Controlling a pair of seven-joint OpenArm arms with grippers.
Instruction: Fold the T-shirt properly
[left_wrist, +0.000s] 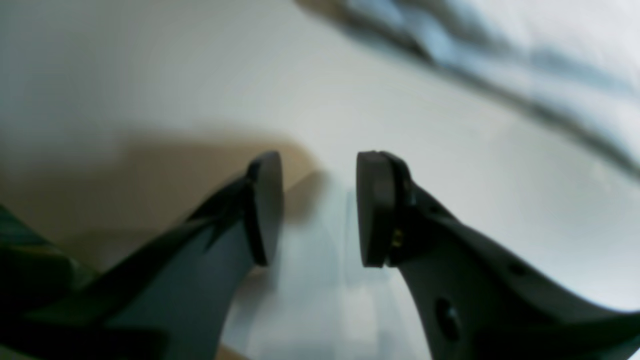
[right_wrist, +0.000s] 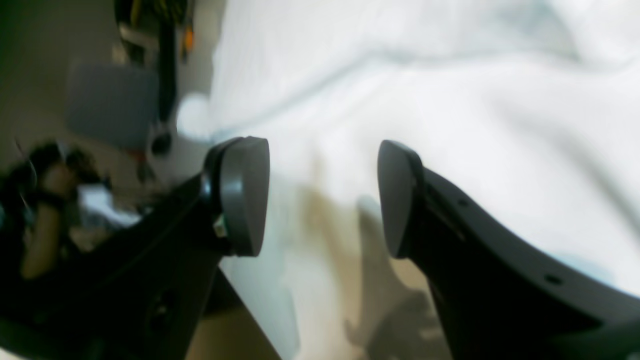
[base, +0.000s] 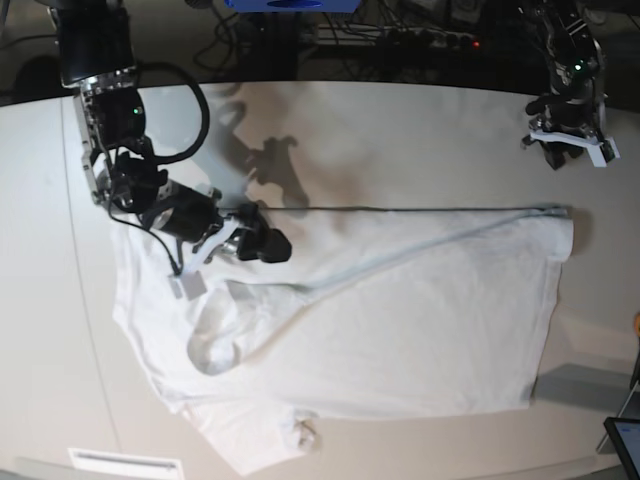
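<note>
The T-shirt (base: 400, 320) lies spread across the middle of the off-white table (base: 400, 130), its upper part folded down along a straight horizontal crease; only the base view shows that whole outline. There the right gripper (base: 268, 245) hovers well above the shirt's upper left part, and the left gripper (base: 568, 150) hangs over bare table above the shirt's top right corner, apart from the cloth.

The right wrist view adds what the overhead cannot: both pads (right_wrist: 245, 195) stand well apart with nothing between them, white rumpled fabric beneath. The left wrist view likewise shows its jaws spread on empty air over plain tabletop, with a blurred band of wrinkled cloth (probably the shirt's edge) crossing the upper right corner.

A small white label (base: 190, 285) hangs on a cord from the right gripper's wrist; no writing on it can be read.
</note>
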